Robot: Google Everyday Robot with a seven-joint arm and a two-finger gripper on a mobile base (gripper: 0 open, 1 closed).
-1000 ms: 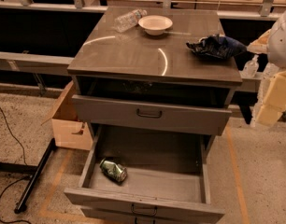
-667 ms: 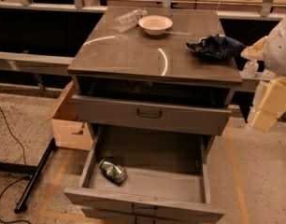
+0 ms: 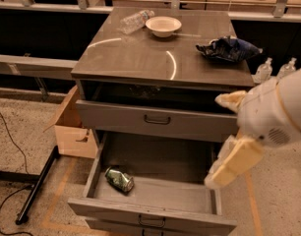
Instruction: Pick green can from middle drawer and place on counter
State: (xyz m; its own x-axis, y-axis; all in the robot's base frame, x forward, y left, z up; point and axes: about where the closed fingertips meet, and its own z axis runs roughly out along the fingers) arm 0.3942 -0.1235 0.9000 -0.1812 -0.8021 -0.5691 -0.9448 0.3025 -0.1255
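Observation:
The green can (image 3: 119, 179) lies on its side, dented, in the front left corner of the open middle drawer (image 3: 150, 214). The counter (image 3: 155, 58) is the glossy grey-brown top above it. My gripper (image 3: 230, 163) is the cream part at the end of the white arm. It hangs at the drawer's right side, above its right wall and well to the right of the can. It holds nothing that I can see.
On the counter are a white bowl (image 3: 163, 25), a clear plastic bottle (image 3: 134, 19) and a dark blue crumpled bag (image 3: 228, 48). The shallower drawer (image 3: 155, 119) above is pulled out slightly. A cardboard box (image 3: 72, 129) and a black stand leg (image 3: 37, 186) are on the left floor.
The arm has swung in from the right edge, left and down, to the right side of the open drawer. The can has not moved.

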